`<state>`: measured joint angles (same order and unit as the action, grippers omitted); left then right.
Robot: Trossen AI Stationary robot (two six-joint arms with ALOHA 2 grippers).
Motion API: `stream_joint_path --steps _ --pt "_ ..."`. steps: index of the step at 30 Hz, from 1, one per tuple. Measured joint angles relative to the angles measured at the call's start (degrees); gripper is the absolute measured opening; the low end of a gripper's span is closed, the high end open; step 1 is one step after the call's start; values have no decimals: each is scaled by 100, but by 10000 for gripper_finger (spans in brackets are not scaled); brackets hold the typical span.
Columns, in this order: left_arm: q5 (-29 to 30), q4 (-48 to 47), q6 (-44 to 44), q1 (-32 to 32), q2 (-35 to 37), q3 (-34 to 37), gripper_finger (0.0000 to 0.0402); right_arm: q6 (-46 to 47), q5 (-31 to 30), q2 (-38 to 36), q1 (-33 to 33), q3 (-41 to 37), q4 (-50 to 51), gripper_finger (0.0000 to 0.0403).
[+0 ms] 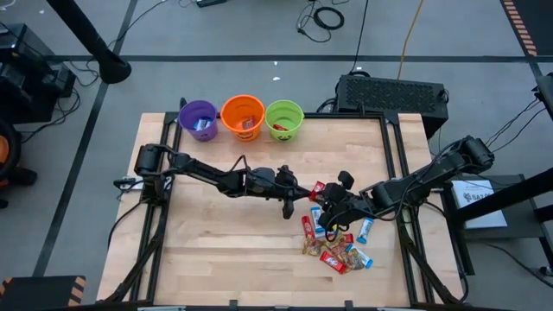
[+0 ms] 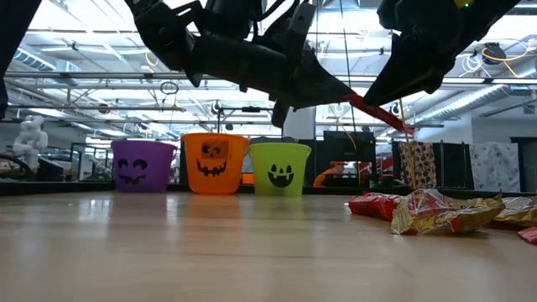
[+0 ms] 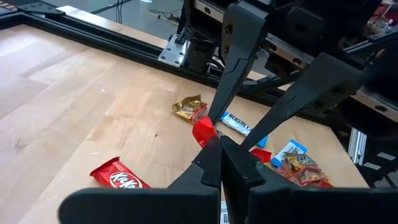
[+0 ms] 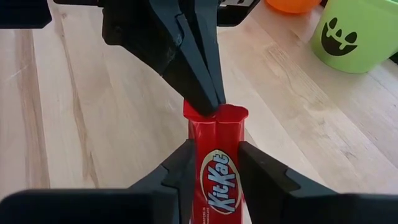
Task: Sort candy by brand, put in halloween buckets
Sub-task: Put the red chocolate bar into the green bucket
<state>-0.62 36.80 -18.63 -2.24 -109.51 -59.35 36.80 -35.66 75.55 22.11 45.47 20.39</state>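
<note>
Two end effectors clamp one red KitKat bar (image 4: 214,171) (airborne), its long axis running between right (image 4: 214,180) and left (image 4: 208,102).

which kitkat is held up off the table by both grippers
The red KitKat bar clamped between the right gripper fingers, its end pinched by the left gripper. The other KitKats lie flat on the table, untouched.

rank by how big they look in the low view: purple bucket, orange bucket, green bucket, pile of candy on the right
1. Orange bucket, slightly the tallest of the three.
2. Purple bucket and green bucket: too alike to rank.
The pile of candy spreads wider than any bucket but sits nearer the camera, so its place is unsure.
</note>
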Motion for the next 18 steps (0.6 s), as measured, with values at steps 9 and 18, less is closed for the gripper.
stream_joint_path --steps 9,18 --pt "-42 37 133 42 0 2 1 39 -12 0 37 0 -3 165" --pt "-179 175 157 116 0 4 1 148 -38 -134 127 0 262 252"
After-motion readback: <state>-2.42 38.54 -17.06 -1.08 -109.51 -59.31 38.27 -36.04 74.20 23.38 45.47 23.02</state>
